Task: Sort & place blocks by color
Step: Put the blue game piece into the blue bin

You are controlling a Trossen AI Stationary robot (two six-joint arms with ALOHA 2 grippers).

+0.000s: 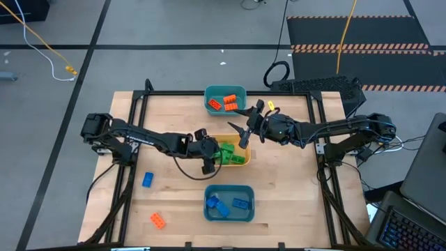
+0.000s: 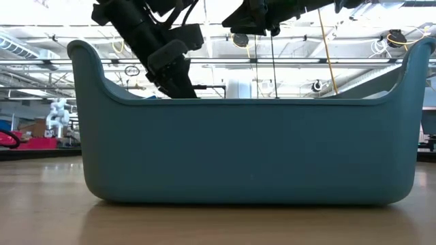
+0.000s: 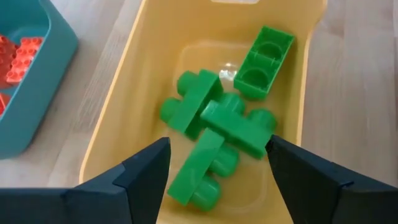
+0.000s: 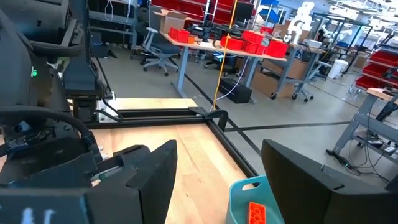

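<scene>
Several green blocks (image 1: 233, 155) (image 3: 217, 124) lie jumbled on the floor of the yellow bin (image 1: 237, 137) (image 3: 124, 93). My left gripper (image 1: 212, 157) (image 3: 217, 146) hangs open over that bin's left end, its fingers above the pile and touching none of it. My right gripper (image 1: 244, 129) (image 4: 217, 149) is open and empty, raised between the yellow bin and the far teal bin (image 1: 225, 88). Orange blocks (image 1: 226, 103) (image 3: 18, 56) (image 4: 256, 211) lie in the far bin. Blue blocks (image 1: 230, 204) lie in the near teal bin (image 1: 228, 187).
A loose blue block (image 1: 148, 180) and a loose orange block (image 1: 157, 220) lie on the table's near left part. The three bins stand in a row down the table's middle. In the low view the near teal bin (image 2: 245, 150) hides the table behind it.
</scene>
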